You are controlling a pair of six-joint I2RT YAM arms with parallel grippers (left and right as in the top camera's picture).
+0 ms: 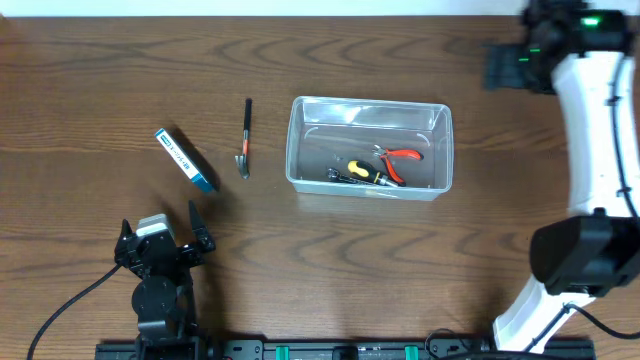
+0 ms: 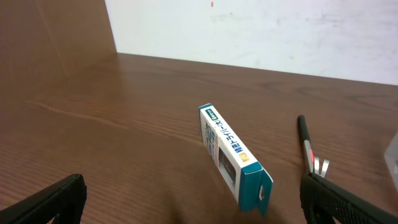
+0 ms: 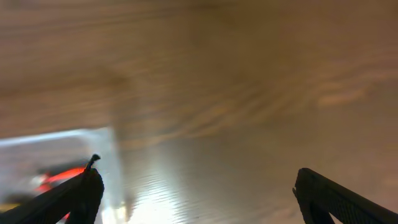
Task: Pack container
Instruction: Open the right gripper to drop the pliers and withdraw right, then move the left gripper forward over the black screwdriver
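The clear container (image 1: 441, 120) stands right of the table's middle and holds red-handled pliers (image 1: 403, 156) and a yellow-and-black tool (image 1: 358, 171). A blue-and-white box (image 1: 186, 160) and a thin black-handled tool (image 1: 246, 132) lie to its left. My left gripper (image 1: 163, 232) is open and empty, near the front edge, just short of the box (image 2: 233, 155) and the black-handled tool (image 2: 305, 145). My right gripper (image 1: 510, 65) is open and empty, raised beyond the container's far right corner. In the blurred right wrist view my right gripper (image 3: 199, 199) has the container (image 3: 56, 146) and pliers (image 3: 62, 176) at lower left.
The right arm's white links (image 1: 600, 150) rise along the table's right side. A white wall (image 2: 261, 31) runs behind the table's far edge. Bare wooden tabletop (image 1: 350, 260) lies between the left gripper and the container.
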